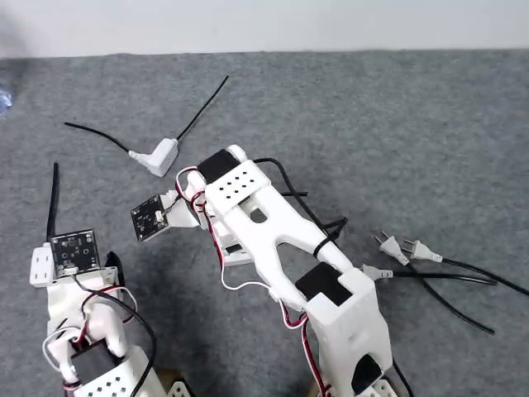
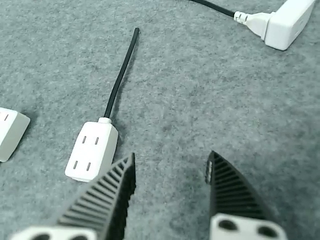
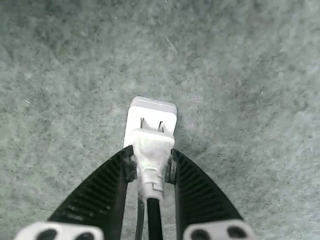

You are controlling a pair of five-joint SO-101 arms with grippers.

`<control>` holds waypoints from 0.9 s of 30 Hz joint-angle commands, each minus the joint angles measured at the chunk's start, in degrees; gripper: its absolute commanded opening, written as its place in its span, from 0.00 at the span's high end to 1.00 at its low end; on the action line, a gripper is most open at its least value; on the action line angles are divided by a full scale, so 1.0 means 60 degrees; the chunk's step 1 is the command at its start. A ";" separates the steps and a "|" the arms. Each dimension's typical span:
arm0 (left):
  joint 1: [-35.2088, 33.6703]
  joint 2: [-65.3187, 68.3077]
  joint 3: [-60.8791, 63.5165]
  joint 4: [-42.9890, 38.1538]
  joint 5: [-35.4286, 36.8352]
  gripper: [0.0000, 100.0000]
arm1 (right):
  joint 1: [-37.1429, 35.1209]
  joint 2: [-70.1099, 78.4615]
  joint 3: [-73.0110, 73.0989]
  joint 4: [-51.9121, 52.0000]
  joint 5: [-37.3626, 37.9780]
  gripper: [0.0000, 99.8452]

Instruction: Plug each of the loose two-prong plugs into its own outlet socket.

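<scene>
Grey carpeted worktop [image 1: 430, 116] is meeting white wall [image 1: 264, 25] at far edge. Right tool [image 3: 150, 156] is clamping plug [image 3: 149, 144], prongs against outlet socket [image 3: 152, 107]. Left tool [image 2: 171, 157] is hovering, fingers apart, beside second socket [image 2: 92, 150] toward left side.

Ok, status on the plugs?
Right tool shut on plug, prongs at socket, not fully in. Left tool open, near free outlet. Three loose plugs to go. Nothing blocking.

Grey carpeted table [image 1: 372, 124] under me, white outlet block [image 1: 157, 155] with black cords lying far across it, four-slot socket [image 2: 92, 150] at my near left, three loose white plugs [image 1: 416, 248] on black cables to my right
</scene>
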 commanded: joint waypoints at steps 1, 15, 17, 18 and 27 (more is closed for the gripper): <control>-0.0059 -0.0117 -0.0154 0.0044 -0.0088 0.78 | -0.0066 -0.0081 -0.0498 0.0095 0.0088 0.99; -0.0059 -0.0117 -0.0154 0.0044 -0.0088 0.78 | -0.0637 0.0725 0.0029 0.0081 0.0088 0.99; -0.0059 -0.0117 -0.0154 0.0044 -0.0088 0.78 | -0.0652 0.0974 0.0029 0.0081 0.0088 0.99; -0.0059 -0.0117 -0.0154 0.0044 -0.0088 0.78 | -0.0652 0.1092 0.0029 0.0081 0.0088 0.99; -0.0059 -0.0117 -0.0154 0.0044 -0.0088 0.78 | -0.0183 0.1121 0.0073 0.0212 0.0073 0.99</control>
